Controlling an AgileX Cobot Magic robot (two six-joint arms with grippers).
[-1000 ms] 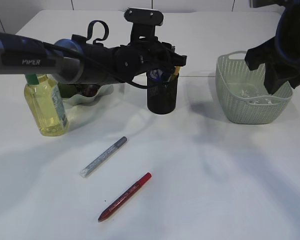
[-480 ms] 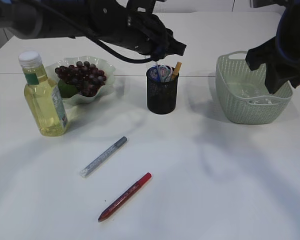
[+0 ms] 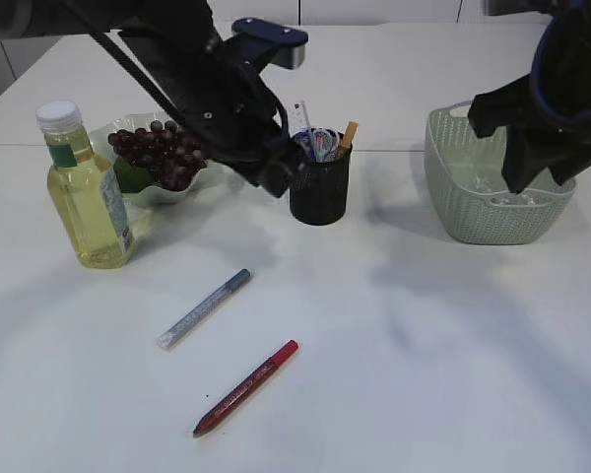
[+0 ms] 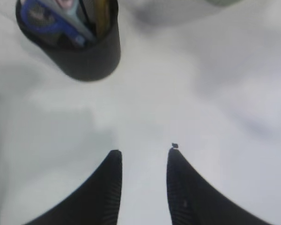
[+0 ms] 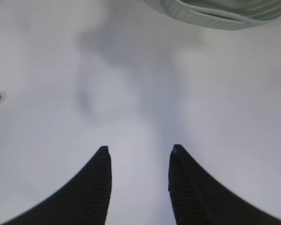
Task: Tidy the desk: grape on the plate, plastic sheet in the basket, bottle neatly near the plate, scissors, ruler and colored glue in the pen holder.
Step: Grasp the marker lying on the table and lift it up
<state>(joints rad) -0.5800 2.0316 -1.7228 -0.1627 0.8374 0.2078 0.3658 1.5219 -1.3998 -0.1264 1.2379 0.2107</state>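
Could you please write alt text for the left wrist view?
The open, empty left gripper hangs above bare white table. Beyond it stands a black pen holder with blue-handled scissors inside.

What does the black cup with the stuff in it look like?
The pen holder is a round black cup that looks like fine metal mesh. It stands upright on the white table, between the plate of grapes and the green basket. Blue-handled scissors, a ruler and a yellowish stick poke out the top. The left arm hangs close beside it; whether it touches is unclear.
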